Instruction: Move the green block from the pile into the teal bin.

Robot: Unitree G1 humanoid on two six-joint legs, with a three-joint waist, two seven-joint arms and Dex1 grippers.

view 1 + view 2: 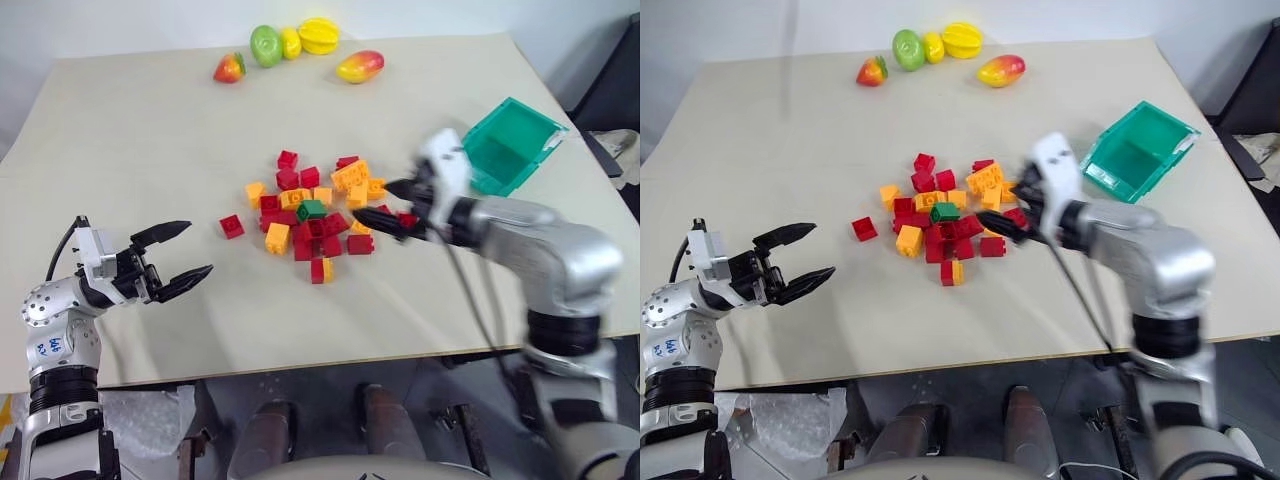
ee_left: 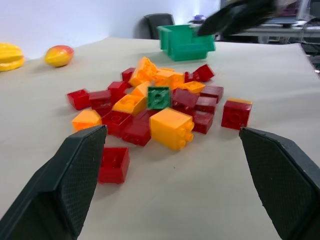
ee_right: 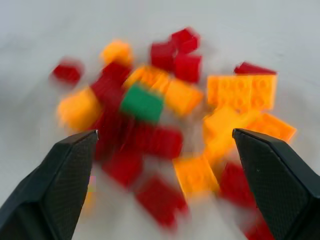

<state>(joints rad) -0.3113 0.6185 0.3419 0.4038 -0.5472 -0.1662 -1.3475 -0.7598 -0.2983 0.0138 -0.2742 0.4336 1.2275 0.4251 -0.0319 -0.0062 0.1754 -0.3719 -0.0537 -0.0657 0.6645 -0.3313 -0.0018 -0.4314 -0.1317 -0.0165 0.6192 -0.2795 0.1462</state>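
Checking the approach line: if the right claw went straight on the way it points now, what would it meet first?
Probably the pile of red and orange studded toy bricks; the open right claw aims roughly toward the small green studded brick, though depth is unclear.
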